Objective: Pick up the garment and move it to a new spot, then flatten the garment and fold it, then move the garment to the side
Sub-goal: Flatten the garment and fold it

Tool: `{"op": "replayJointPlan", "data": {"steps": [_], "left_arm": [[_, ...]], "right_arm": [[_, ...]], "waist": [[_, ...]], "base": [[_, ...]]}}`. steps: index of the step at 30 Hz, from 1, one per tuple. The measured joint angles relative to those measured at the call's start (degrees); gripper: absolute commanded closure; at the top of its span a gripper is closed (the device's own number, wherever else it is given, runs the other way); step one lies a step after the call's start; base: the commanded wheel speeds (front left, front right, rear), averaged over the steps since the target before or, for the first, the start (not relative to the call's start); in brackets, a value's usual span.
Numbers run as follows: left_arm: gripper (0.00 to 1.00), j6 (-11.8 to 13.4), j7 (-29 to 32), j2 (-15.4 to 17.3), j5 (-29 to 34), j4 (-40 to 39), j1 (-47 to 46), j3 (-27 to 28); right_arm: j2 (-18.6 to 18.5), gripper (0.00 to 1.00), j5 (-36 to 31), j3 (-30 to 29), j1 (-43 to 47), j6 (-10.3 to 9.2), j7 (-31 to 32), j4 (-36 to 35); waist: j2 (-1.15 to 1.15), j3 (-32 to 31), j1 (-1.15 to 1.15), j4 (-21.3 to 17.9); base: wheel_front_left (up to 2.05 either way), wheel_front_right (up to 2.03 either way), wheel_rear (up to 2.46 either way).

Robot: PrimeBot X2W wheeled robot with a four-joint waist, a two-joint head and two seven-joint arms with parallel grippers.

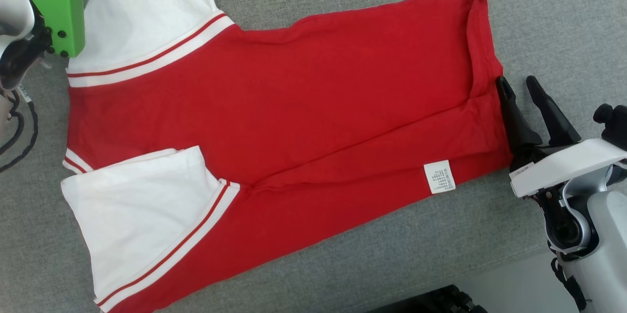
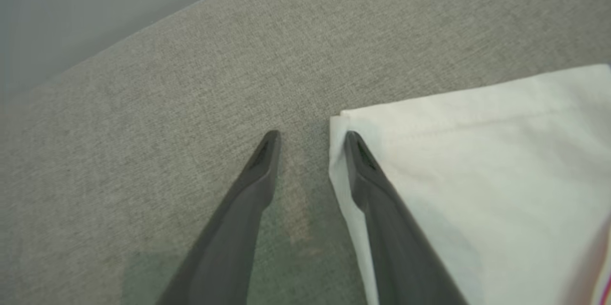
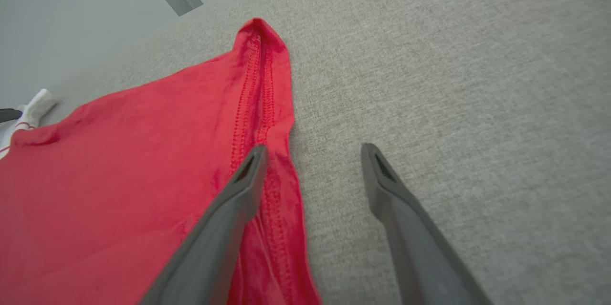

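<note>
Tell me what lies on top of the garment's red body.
A folded-in white sleeve and a white care label lie on the red body. The red cloth beneath that sleeve is covered.

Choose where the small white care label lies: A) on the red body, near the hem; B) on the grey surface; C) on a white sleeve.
A: the label sits on the red cloth of the garment, near the hem by the right claw.

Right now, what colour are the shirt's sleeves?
The sleeves are white with a red stripe; head view.
</note>
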Motion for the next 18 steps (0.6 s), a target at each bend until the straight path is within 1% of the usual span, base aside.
{"op": "replayJointPlan", "data": {"steps": [5, 8, 9, 14, 15, 16, 18], "left_arm": [[0.56, 0.0, -0.9, 0.5, -0.1, 0.5, -0.2, -0.6], [0.58, 0.0, -1.0, 0.7, -0.4, 0.4, -0.2, -1.3], [0.60, 0.0, -1.1, 0.8, -0.4, 0.3, -0.3, -1.6], [0.80, 0.0, -1.7, 0.8, -1.4, 0.1, -0.4, -2.5], [0.87, 0.0, -1.8, 0.8, -1.7, 0.2, -0.4, -2.6], [0.98, 0.0, -1.9, 0.8, -1.8, 0.2, -0.4, -2.8], [1.00, 0.0, -2.3, 0.8, -2.0, 0.3, -0.5, -3.2]], "right_arm": [[-0.1, 0.00, 0.4, 0.3, -0.3, 0.00, -0.5, 0.8], [0.0, 0.00, 0.5, 0.8, -0.6, -0.01, -0.7, 1.2], [0.0, 0.00, 0.5, 1.2, -0.9, 0.00, -0.7, 1.3], [-0.3, 0.00, 0.6, 2.4, -2.8, 0.00, -0.6, 1.5], [-0.4, 0.00, 0.6, 2.6, -3.3, 0.00, -0.5, 1.6], [-0.5, 0.00, 0.6, 2.9, -3.8, 0.00, -0.4, 1.6], [-0.7, 0.00, 0.6, 3.4, -4.7, 0.00, -0.1, 1.6]], "waist": [[0.00, 0.0, 0.00, -0.3], [0.00, 0.0, 0.00, -0.5], [0.00, 0.0, 0.00, -0.6], [0.00, 0.0, 0.00, -0.8], [0.00, 0.0, 0.00, -0.8], [0.00, 0.0, 0.00, -0.9], [0.00, -0.1, 0.00, -0.9]], "base": [[0.00, 0.00, 0.00], [0.00, 0.00, 0.00], [0.00, 0.00, 0.00], [0.00, 0.00, 0.00], [0.00, 0.00, 0.00], [0.00, 0.00, 0.00], [0.00, 0.00, 0.00]]}}
